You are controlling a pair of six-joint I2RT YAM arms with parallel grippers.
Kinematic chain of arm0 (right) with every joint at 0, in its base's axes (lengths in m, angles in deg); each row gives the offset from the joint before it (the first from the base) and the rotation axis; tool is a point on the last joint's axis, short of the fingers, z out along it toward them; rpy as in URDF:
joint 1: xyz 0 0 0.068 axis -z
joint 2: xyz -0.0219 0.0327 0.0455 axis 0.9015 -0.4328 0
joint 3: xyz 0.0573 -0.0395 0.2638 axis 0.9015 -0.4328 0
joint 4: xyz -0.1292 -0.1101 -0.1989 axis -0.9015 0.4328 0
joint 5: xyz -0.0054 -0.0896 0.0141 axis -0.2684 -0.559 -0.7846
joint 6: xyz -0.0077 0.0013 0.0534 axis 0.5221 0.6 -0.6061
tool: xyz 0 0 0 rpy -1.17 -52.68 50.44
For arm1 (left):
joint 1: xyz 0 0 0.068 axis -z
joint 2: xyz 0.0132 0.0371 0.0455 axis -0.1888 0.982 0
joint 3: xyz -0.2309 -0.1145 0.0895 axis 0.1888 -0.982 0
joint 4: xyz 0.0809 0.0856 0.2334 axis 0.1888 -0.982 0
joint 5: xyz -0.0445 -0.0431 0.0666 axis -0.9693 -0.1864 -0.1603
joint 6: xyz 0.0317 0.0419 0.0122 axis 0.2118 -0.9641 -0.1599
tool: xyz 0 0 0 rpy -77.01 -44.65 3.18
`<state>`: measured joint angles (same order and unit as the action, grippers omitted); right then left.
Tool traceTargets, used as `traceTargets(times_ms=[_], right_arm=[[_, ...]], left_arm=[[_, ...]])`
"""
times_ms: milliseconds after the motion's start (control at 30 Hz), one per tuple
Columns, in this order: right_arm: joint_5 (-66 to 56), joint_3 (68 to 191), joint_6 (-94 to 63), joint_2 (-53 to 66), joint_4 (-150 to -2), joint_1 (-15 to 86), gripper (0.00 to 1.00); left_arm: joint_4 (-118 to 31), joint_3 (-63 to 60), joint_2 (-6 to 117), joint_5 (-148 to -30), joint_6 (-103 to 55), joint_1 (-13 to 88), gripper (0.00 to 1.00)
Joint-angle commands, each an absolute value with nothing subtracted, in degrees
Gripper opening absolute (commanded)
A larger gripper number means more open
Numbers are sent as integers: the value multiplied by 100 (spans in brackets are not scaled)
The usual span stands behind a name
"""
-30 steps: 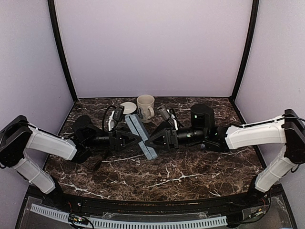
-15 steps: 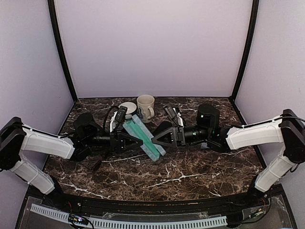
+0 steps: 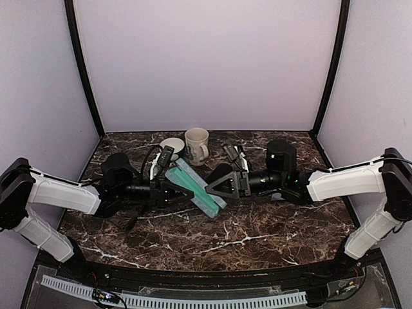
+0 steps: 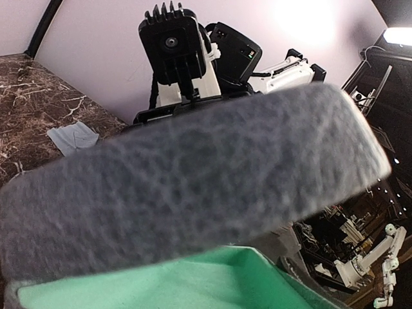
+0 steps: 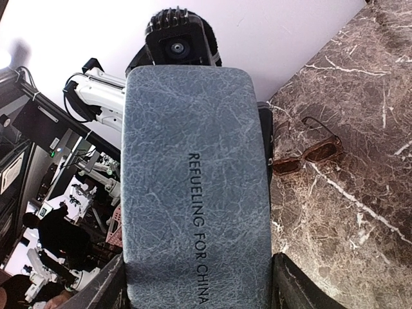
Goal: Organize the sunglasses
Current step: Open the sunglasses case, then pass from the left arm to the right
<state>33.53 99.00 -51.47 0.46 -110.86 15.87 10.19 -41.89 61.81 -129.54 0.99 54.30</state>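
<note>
A grey-blue case (image 3: 195, 188) hangs over the middle of the table between both arms, open, with its green lining (image 3: 190, 180) showing. My left gripper (image 3: 168, 190) is shut on its left side and my right gripper (image 3: 216, 187) is shut on its right side. In the right wrist view the lettered case shell (image 5: 193, 193) fills the space between my fingers (image 5: 293, 286). In the left wrist view the case's grey shell (image 4: 193, 187) and green lining (image 4: 180, 283) hide my fingers. One brownish pair of sunglasses (image 5: 308, 153) lies on the marble beside the case. The black pair is out of view.
A cream mug (image 3: 197, 145) and a white round dish (image 3: 172, 143) stand at the back of the marble table (image 3: 257, 238), just behind the case. A small grey-blue cloth (image 4: 72, 137) lies on the marble. Purple walls close in the back and both sides.
The case was shut and on edge a second ago; now it has opened and tipped so the green lining shows. My right gripper has shifted a little to the right with it.
</note>
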Motion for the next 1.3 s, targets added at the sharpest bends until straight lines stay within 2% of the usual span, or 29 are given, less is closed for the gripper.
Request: traceTargets(times_ms=[0,533,700,833,967,1100,1267], right_arm=[[1807,9630,-5315,101,-9684,2335,47],[1419,9694,-4897,278,-8977,2423,51],[1354,9640,-4726,571,-8949,2419,53],[1008,9805,-3966,1223,-8234,2419,61],[904,9816,-3416,1999,-7747,2419,72],[1362,9874,-3196,2206,-7764,2223,78],[1249,10225,-2967,1645,-7742,1898,81]], left_arm=[[1753,-4112,5665,-13822,-260,5483,0],[1792,-4152,5652,-13777,-256,5483,0],[977,-3990,5662,-13349,-537,5483,0],[-301,-3832,5570,-12389,-1064,5487,0],[-856,-3699,5631,-11824,-1215,5483,0],[-540,-3654,5879,-12135,-1066,5499,0],[-186,-3614,6110,-12543,-950,5591,0]])
